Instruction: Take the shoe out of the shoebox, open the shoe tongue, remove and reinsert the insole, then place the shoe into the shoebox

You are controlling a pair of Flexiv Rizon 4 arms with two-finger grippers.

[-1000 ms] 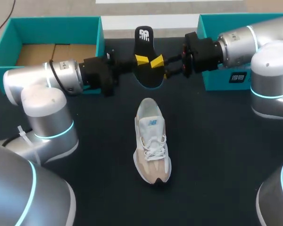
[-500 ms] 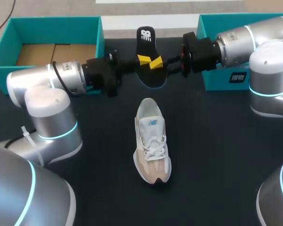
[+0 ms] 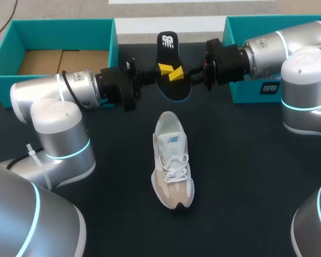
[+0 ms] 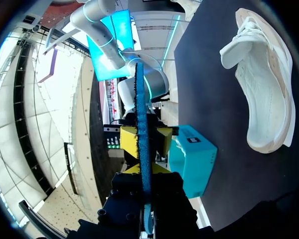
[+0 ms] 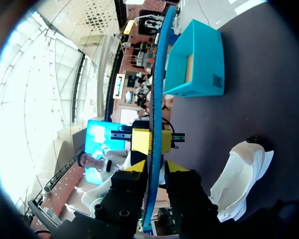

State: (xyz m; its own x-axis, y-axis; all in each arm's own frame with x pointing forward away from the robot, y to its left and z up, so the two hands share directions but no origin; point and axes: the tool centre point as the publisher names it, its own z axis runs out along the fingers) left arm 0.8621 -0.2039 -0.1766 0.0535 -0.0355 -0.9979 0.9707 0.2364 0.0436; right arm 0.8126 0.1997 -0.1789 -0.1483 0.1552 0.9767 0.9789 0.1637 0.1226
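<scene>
My left gripper and right gripper both clamp the insole, beyond the shoe lying between left box and right box.

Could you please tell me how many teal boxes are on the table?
2: the left box sits far left; the right box far right, partly behind the right arm.

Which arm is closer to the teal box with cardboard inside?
Left. The left arm passes right in front of that box; the right arm is on the opposite side, by the other box.
</scene>
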